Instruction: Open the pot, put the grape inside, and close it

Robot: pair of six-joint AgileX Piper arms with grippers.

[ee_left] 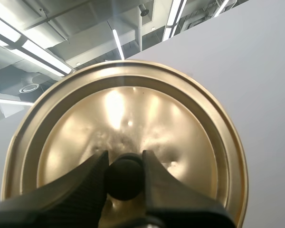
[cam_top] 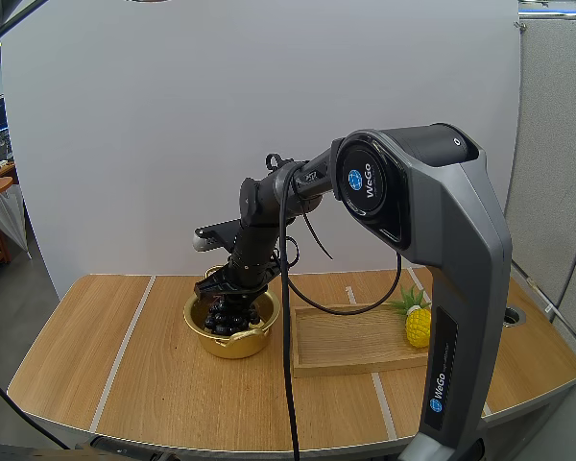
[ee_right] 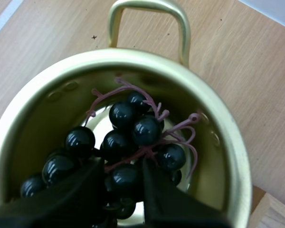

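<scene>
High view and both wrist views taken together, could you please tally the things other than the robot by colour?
Gold: 2, the pot and the lid
Black: 1, the bunch of grapes
Brown: 1, the tray
Yellow: 1, the pineapple
Total: 5

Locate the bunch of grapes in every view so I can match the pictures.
High view: grapes inside the gold pot, left of the wooden tray, under the right gripper.
Right wrist view: grapes in the pot, pinched by the right gripper.
Left wrist view: the left gripper pinches the lid by its black knob.
Shared landmark: the pot's gold rim, high and right wrist views.
</scene>
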